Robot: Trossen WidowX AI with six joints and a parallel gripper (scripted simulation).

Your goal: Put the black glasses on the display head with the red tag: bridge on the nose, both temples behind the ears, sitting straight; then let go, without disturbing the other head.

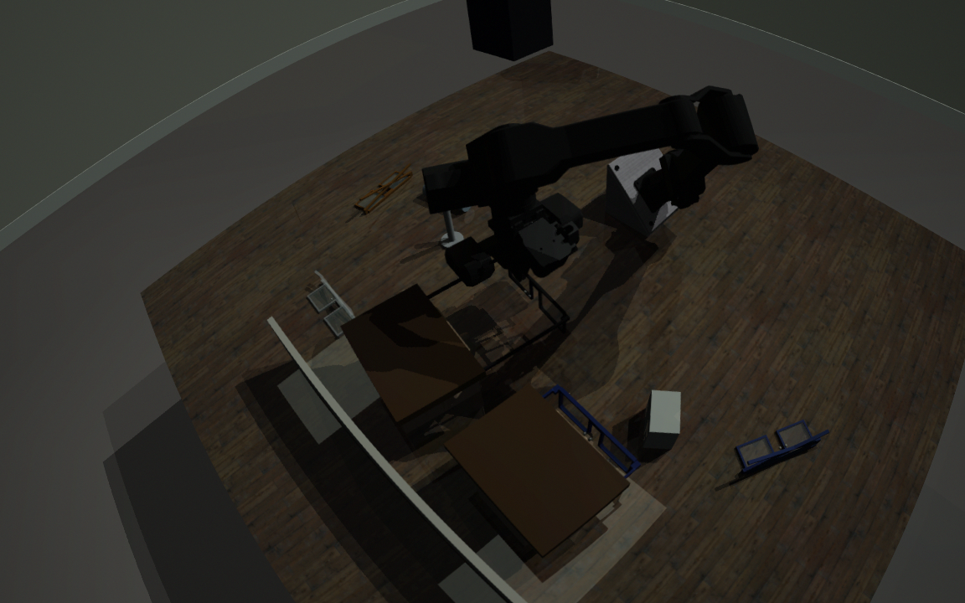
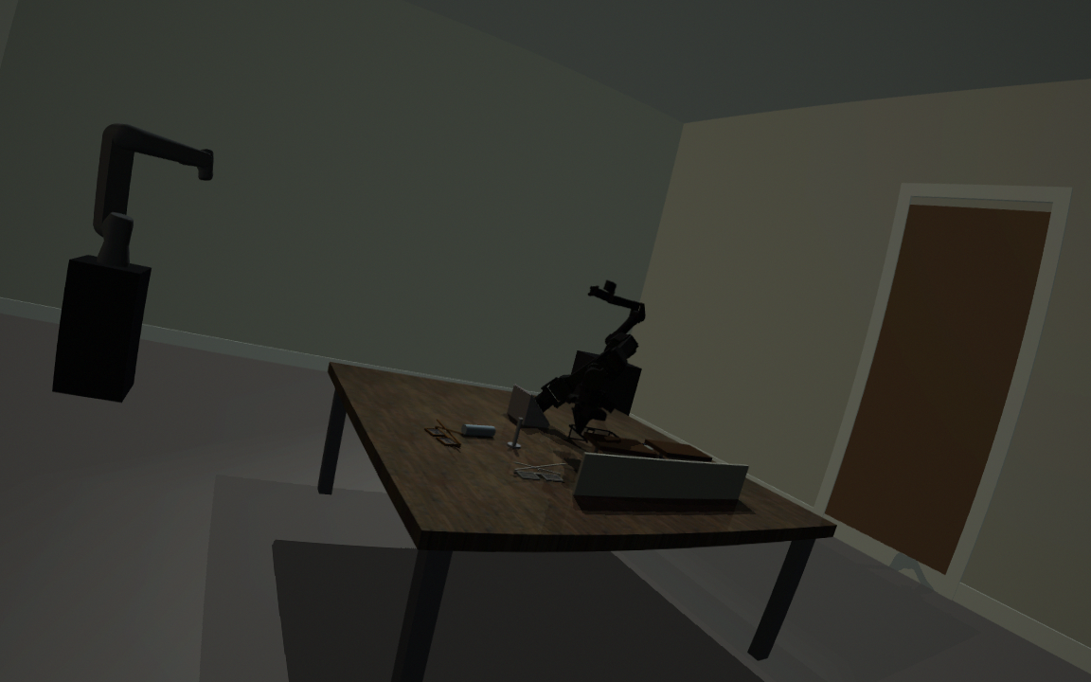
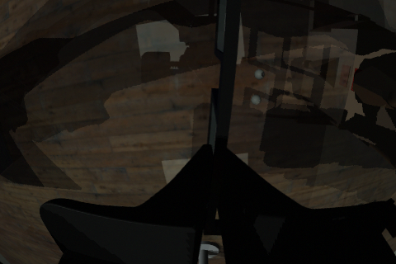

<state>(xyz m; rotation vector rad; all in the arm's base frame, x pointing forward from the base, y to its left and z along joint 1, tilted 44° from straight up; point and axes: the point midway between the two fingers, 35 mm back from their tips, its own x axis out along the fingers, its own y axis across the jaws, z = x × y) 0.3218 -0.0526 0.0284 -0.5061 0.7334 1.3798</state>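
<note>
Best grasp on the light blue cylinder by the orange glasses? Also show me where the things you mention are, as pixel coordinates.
From above, jaws across its round middle point(image 2: 478, 430): it lies on its side, long and narrow, so its flanks probably suit the fingers. The gripper point(image 1: 513, 275) would need freeing first; it's shut on the black glasses point(image 1: 548, 306) point(image 2: 599, 433).
</note>
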